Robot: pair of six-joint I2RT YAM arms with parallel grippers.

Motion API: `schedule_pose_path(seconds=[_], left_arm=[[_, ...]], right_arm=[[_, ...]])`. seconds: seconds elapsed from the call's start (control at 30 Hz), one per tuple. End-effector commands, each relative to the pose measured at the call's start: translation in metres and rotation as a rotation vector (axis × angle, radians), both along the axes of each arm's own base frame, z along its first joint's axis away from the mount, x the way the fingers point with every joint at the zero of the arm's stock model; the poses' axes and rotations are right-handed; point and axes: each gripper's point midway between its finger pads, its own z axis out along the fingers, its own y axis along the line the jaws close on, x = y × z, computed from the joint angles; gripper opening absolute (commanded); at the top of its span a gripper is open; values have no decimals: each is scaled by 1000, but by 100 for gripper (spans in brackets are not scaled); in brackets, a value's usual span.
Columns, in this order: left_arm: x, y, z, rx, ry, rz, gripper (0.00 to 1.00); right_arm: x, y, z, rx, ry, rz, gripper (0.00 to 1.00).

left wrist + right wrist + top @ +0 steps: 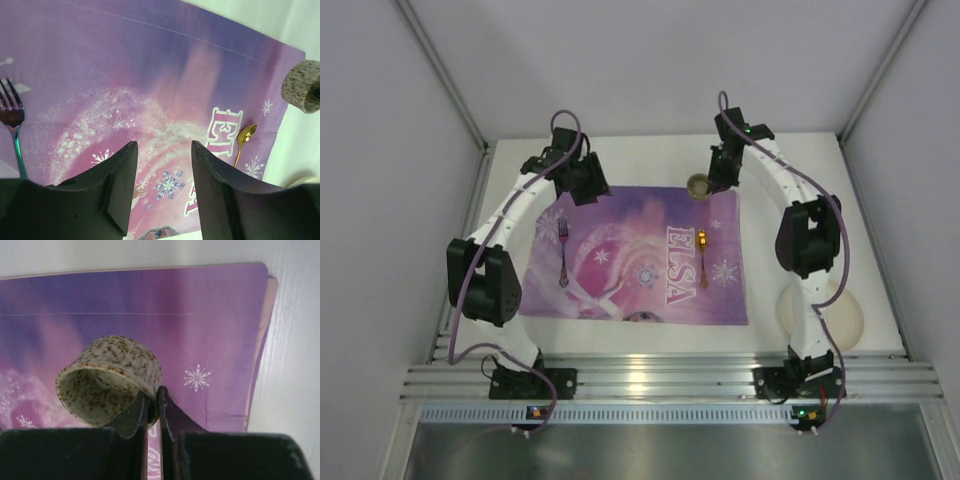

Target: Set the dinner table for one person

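- The tabletop (pixel 650 160) is a broad, flat white rectangle. It fills the floor of the walled booth, with ribbed metal rails (pixel 660 380) along its near edge where both arms are bolted down.
- It looks hard and rigid, and I'd say it is a fixed base rather than something to pick up. There is nowhere to take hold of it, and no need to, since things are only set down on it.
- Its bare surface looks smooth, so I'd expect crockery to slide on it if nudged. Anything fragile should be lowered onto it gently and not dropped.
- A purple "ELSA" placemat (pixel 630 230) covers the middle of it, leaving white margins all round.
- A fork (pixel 563 250) lies on the left part of the mat and a gold spoon (pixel 702 255) on the right part, well apart from each other.
- A pale plate (pixel 820 318) sits off the mat, on the bare white near the right arm's base.
- The right hand (pixel 153 410) is pinched shut on the rim of a speckled cup (pixel 110 375), with one finger inside and one outside the wall.
- The cup hangs tilted over the mat's far right corner. Its base is clear of the mat.
- The cup looks like ceramic, so it is probably rigid, breakable and rather slippery in such a thin rim pinch.
- The left hand (pixel 164 145) hovers over the far left of the mat, its jaws apart with nothing between them.
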Motion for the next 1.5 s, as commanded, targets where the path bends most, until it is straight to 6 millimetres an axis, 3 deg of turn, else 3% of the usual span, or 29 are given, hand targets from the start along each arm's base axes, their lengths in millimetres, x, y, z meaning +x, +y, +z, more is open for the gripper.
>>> schedule_pose_path(seconds=[0.0, 0.17, 0.43, 0.5, 0.57, 0.63, 0.67, 0.73, 0.77, 0.8, 0.83, 0.87, 0.9, 0.93, 0.97, 1.0, 1.03, 1.07, 1.1, 1.17, 1.2, 1.23, 1.27, 1.33, 1.47], left_arm=[[-16, 8, 16, -4, -28, 36, 52], [-37, 16, 27, -8, -50, 61, 52], [-62, 25, 31, -2, -55, 91, 52], [-65, 24, 32, -6, -55, 94, 52], [-67, 21, 33, -5, -57, 87, 52], [-66, 17, 36, -11, -65, 83, 52], [-66, 9, 39, -15, -74, 67, 52], [-61, -5, 43, -18, -88, 37, 53], [-64, -23, 44, -20, -93, -11, 53], [-60, -37, 56, -28, -126, -46, 53], [-54, -48, 46, 1, -120, -57, 53], [-62, -76, 46, 0, -123, -126, 53], [-58, -98, 57, -24, -160, -178, 53], [-59, -122, 40, -32, -124, -237, 53], [-71, -153, 37, -48, -118, -316, 53], [-74, -179, 48, -92, -134, -379, 53], [-75, -203, 27, -87, -103, -425, 53], [-88, -236, 39, -114, -132, -508, 53], [-96, -260, 14, -117, -80, -573, 53], [-124, -300, 3, -139, -53, -690, 53], [-128, -320, -7, -152, -38, -732, 53], [-150, -339, -10, -178, -16, -801, 53], [-156, -353, -5, -199, -28, -835, 53], [-177, -372, -26, -201, 14, -889, 53], [-189, -379, -30, -196, 17, -889, 52]], right_arm=[[4, 2, -27, -1, 66, -29, 0], [0, 13, -54, -22, 112, 11, 0], [3, 14, -59, -28, 108, 26, 3], [1, 11, -50, -34, 97, 27, 37], [1, 5, -31, -37, 60, 32, 56], [-2, -6, -20, -50, 41, 45, 59], [-1, -18, 1, -51, 0, 32, 61], [-8, -36, 17, -61, -17, 30, 63], [-10, -56, 44, -54, -66, -3, 64], [-20, -67, 47, -57, -54, -19, 65], [-27, -80, 56, -57, -65, -41, 66], [-36, -108, 86, -67, -128, -113, 71], [-53, -124, 78, -82, -92, -154, 72], [-65, -138, 82, -79, -87, -207, 73], [-82, -157, 100, -74, -126, -267, 73], [-103, -176, 82, -81, -65, -327, 74], [-116, -183, 81, -77, -58, -365, 74], [-133, -194, 92, -78, -88, -407, 75], [-152, -197, 74, -91, -33, -422, 75], [-176, -207, 76, -114, -41, -464, 79], [-191, -208, 61, -124, 9, -471, 80], [-200, -210, 55, -121, 24, -486, 82], [-209, -213, 55, -102, 21, -510, 82], [-227, -214, 37, -93, 82, -524, 83], [-249, -213, 13, -70, 154, -539, 84]])
